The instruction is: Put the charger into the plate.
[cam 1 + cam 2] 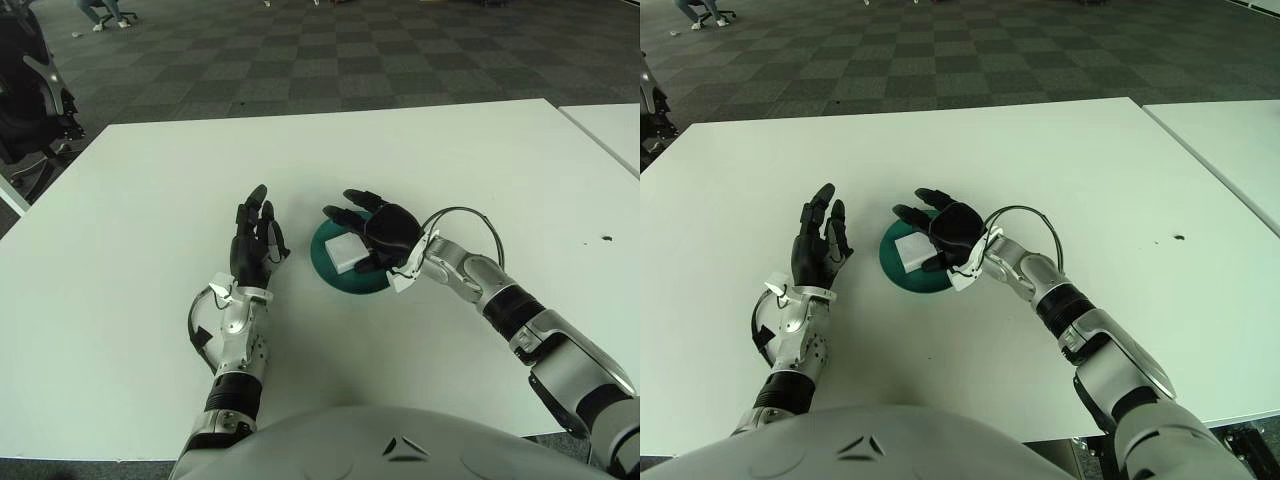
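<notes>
1. The white table (450,160) fills most of the view, with checkered floor beyond its 12 o'clock edge.
2. The right hand (375,228) hovers over the plate, reaching in from 4 o'clock. Its fingers (350,200) are spread apart and grip nothing, the thumb close to the charger's near edge.
3. The left hand (255,240) shows just at 9 o'clock of the plate, fingers extended and loosely apart, holding nothing.
4. The dark green plate (340,275) sits near the table's middle, partly covered by the right hand.
5. The white charger (347,251) lies flat inside the plate, the only 1 thing in it.
</notes>
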You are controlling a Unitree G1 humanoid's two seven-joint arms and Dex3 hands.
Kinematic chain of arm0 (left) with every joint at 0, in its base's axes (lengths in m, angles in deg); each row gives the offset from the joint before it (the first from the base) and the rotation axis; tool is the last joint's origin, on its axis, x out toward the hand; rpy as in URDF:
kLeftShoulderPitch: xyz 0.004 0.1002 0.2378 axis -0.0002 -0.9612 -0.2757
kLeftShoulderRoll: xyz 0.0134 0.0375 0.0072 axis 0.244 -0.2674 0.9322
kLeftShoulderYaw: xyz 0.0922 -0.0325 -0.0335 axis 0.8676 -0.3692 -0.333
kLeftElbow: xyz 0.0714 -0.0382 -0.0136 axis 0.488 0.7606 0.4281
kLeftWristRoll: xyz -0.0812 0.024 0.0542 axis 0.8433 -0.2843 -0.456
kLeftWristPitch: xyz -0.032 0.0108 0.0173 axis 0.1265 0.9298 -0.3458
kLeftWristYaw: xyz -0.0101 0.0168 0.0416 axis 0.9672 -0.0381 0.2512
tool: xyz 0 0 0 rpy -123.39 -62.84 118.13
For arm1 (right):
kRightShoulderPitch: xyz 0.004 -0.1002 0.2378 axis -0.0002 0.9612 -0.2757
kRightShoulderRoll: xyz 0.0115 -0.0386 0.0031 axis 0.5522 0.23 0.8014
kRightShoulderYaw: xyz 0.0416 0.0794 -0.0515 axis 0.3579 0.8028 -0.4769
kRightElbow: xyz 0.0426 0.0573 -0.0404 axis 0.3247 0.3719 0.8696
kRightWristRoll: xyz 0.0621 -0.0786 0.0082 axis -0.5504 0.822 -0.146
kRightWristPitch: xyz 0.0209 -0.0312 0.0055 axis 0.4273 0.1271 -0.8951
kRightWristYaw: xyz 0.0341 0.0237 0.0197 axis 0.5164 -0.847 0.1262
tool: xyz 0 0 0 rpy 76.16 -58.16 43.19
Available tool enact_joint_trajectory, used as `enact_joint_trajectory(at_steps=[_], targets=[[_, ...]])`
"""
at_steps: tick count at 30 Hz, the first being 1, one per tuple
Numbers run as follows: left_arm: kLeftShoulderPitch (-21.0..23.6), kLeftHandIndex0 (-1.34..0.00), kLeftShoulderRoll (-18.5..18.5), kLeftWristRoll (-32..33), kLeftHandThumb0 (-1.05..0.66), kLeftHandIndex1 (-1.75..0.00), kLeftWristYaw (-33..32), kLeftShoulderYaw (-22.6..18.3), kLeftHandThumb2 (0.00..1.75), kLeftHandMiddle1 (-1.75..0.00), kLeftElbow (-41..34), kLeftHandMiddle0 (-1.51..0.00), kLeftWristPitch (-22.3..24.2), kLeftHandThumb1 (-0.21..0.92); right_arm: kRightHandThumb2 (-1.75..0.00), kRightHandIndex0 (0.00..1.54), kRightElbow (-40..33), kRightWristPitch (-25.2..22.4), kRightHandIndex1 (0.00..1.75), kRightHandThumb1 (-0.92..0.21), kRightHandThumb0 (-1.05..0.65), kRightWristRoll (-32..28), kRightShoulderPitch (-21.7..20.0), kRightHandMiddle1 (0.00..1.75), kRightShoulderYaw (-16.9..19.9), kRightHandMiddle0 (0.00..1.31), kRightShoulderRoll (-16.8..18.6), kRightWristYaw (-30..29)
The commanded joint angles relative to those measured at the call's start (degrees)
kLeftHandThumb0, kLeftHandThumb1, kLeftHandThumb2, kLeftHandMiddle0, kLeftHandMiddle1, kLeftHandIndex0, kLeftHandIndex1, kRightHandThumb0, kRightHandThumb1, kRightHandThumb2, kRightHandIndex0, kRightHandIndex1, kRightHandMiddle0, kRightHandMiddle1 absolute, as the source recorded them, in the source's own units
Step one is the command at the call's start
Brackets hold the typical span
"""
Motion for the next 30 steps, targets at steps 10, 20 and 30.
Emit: enact_joint_trajectory(at_steps=[10,20,30], targets=[[-8.27,0.00,-4.94,1.81,-0.84,-0.29,1.86,0.43,0.89,0.00,4.17,-0.02,2.68,0.92,-0.73,0.00,-6.89,4.91,0.00,-0.92,-1.05,-17.35,2.30,0.00,10.24,0.00,0.85,1.69],[-6.61,0.00,-4.35,1.72,-0.91,-0.25,4.39,-1.09,0.90,0.00,6.93,-0.01,0.48,0.92,-0.70,0.00,-0.46,8.18,0.00,-0.92,-1.05,-40.77,4.93,0.00,16.51,0.00,2.58,14.66],[-7.04,0.00,-3.07,0.94,-0.92,-0.28,6.05,-1.25,0.94,0.00,7.00,0.00,0.12,0.92,-0.80,0.00,20.37,16.13,0.00,-0.92,-1.05,-61.45,3.06,0.00,25.00,0.00,11.99,29.45]])
